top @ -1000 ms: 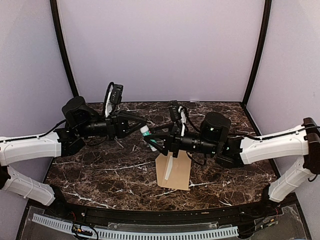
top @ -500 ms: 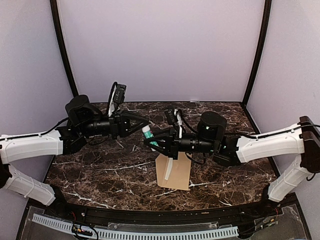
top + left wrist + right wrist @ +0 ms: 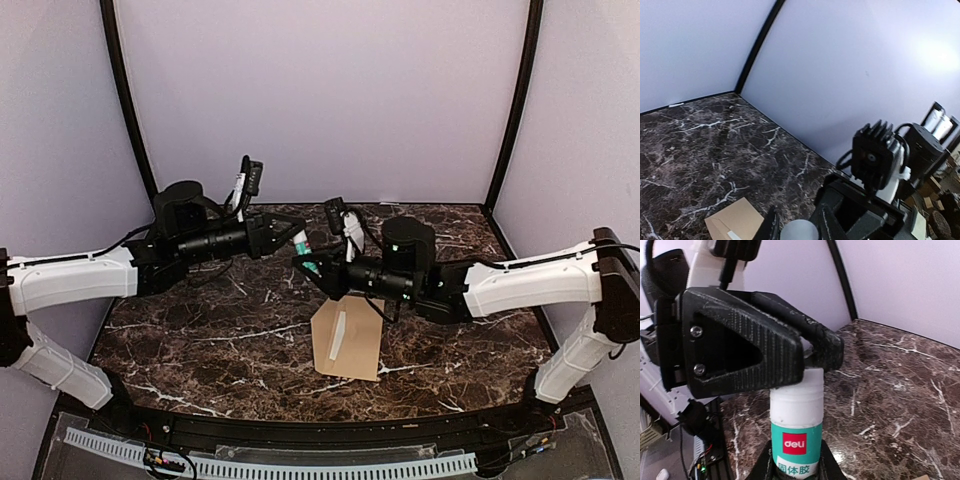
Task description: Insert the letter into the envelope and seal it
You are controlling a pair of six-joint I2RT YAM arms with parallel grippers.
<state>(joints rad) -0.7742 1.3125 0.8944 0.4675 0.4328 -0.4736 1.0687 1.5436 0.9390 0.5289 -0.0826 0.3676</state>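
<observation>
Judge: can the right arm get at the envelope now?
Probably not yet: the right gripper holds the glue stick, whose cap the left gripper grips. Nothing else blocks the envelope below.

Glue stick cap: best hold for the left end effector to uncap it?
Pinch the white cap across its round sides, coming from the side, opposite the right end effector clamping the green-labelled body. The stick is a straight cylinder, so an axial pull should free it. The left end effector sits there now.

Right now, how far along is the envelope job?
No loose letter shows, so it is probably inside the envelope on the table. In hand: left gripper grips the glue stick by its cap, right gripper by its body. Left: gluing and sealing.
</observation>
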